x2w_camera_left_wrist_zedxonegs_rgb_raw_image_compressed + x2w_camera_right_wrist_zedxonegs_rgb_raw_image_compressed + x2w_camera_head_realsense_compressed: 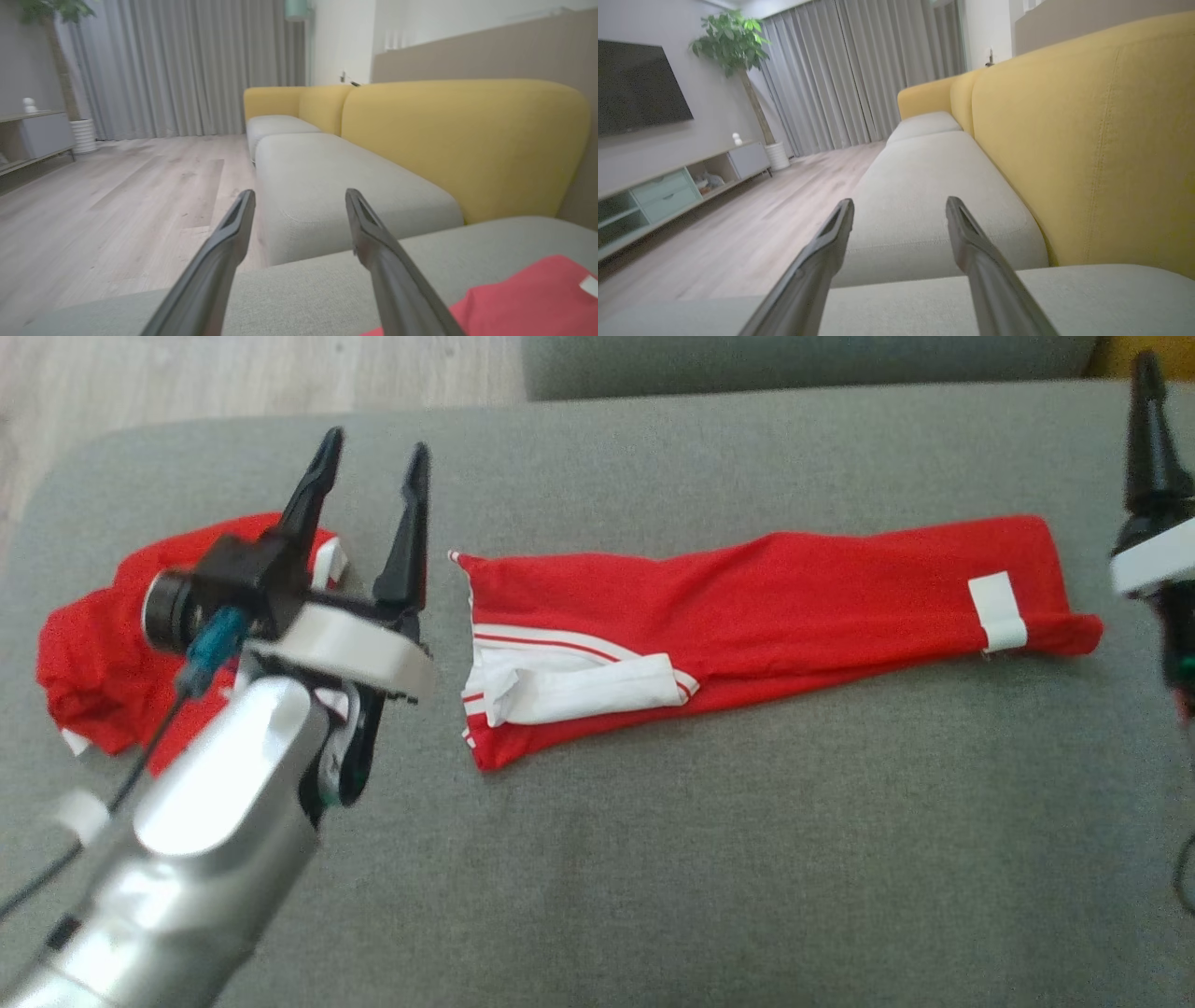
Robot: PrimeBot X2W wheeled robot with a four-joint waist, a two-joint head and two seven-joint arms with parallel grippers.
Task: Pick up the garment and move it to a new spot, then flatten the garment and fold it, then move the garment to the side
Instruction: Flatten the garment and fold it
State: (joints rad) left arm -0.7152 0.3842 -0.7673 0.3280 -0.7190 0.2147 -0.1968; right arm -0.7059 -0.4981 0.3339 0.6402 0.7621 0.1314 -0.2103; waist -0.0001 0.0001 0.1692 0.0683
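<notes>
Garment (794, 597) lies mid-cushion (672, 877), with bare room along the near edge; left gripper (377, 441) and right gripper (899, 201) both released.

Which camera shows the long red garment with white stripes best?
The head view: the long red garment lies there whole, stretched across the grey cushion. The left wrist view has a corner of red cloth, but which garment it is I cannot tell. The right wrist view looks along the sofa.

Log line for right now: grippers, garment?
left gripper: open, empty; right gripper: open, empty; red white-striped fabric garment: lying flat on grey sofa cushion
</notes>
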